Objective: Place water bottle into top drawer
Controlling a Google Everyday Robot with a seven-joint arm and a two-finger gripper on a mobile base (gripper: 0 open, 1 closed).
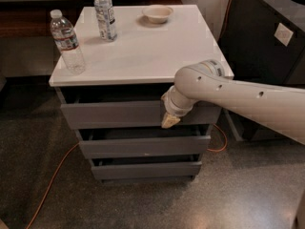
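Observation:
The water bottle [66,42], clear with a white cap and a red-and-dark label band, stands upright at the front left corner of the white cabinet top [143,51]. The top drawer [114,113] has a plain grey front just below that top, with a dark gap above it. My gripper [169,120] hangs on the white arm [238,97] coming from the right. Its tan tip sits against the lower edge of the top drawer's front, right of centre. It holds nothing and is far from the water bottle.
A second clear bottle [105,13] with a pale label and a small bowl [157,13] stand at the back of the top. Two shorter drawers [143,147] lie below. A dark cabinet [267,42] stands close on the right. An orange cable [52,180] runs across the floor.

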